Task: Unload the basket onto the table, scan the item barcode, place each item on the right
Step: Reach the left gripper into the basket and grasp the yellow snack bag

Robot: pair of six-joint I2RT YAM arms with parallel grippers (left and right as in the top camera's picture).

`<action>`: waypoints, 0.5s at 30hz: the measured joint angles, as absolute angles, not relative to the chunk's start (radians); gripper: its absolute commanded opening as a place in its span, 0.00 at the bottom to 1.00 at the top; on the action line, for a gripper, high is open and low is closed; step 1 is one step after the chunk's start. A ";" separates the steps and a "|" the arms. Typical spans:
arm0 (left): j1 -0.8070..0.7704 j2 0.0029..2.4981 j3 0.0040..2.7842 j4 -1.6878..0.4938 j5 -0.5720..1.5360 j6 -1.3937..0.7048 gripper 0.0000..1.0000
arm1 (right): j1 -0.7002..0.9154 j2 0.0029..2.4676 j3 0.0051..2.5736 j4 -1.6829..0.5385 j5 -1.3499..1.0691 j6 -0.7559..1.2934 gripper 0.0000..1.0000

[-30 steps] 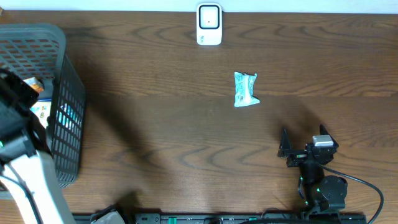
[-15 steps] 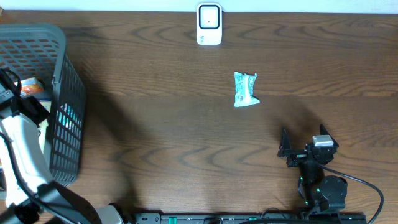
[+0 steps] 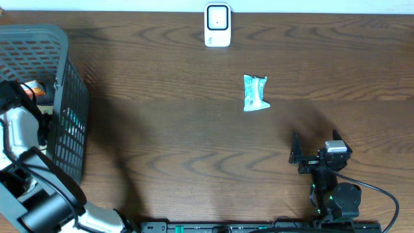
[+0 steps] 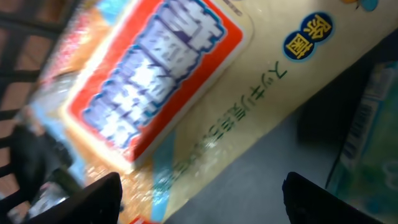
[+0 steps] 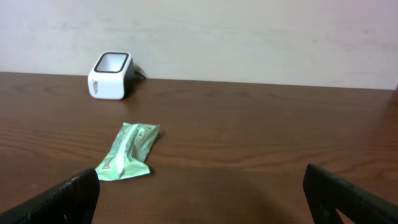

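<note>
Pale green crinkled plastic snack packet – where does it lie?

On the dark brown wood-grain table, out in the open, nearer than the small white box-shaped barcode scanner and a little to its right. Nothing touches it.

And the room?

The right wrist view shows a plain pale wall behind the table's far edge, with the scanner standing just before it.

What has changed over the last second?

Only the left arm. It has swung further over the grey plastic mesh basket at the table's left end, and its elbow now fills the near left corner. The packet, the scanner and the right arm have not shifted.

Which way does the packet point?

Its long axis runs from the near side towards the far edge, tilted slightly, with one crimped end facing roughly towards the scanner.

The grippers?

The left gripper is spread wide and empty, hanging over a cream packet with an orange-red label inside the basket. The right gripper is spread wide and empty too, low over the table, well short of the green packet.
</note>
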State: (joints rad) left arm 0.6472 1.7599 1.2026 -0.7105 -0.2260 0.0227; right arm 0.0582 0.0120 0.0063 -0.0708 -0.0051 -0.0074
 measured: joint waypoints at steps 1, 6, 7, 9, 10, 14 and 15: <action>0.647 1.771 1.203 -0.707 -0.222 0.023 0.82 | 0.058 0.012 0.006 -0.071 -0.005 -0.007 0.99; 0.647 1.810 1.202 -0.696 -0.215 0.035 0.82 | 0.058 0.012 0.006 -0.071 -0.005 -0.007 0.99; 0.647 1.816 1.203 -0.695 -0.215 0.049 0.82 | 0.059 0.012 0.006 -0.071 -0.005 -0.007 0.99; 0.647 1.825 1.203 -0.692 -0.221 0.070 0.82 | 0.058 0.012 0.006 -0.071 -0.005 -0.007 0.99; 0.647 1.828 1.202 -0.689 -0.231 0.080 0.82 | 0.058 0.012 0.006 -0.071 -0.005 -0.007 0.99; 0.647 1.829 1.202 -0.662 -0.280 0.099 0.83 | 0.058 0.012 0.006 -0.071 -0.005 -0.007 0.99; 0.647 1.829 1.202 -0.652 -0.289 0.102 0.83 | 0.058 0.012 0.006 -0.071 -0.005 -0.007 0.99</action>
State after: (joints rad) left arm 0.6472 1.8294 1.2022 -0.6521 -0.2886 0.1024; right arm 0.0582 0.0120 0.0063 -0.0708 -0.0051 -0.0074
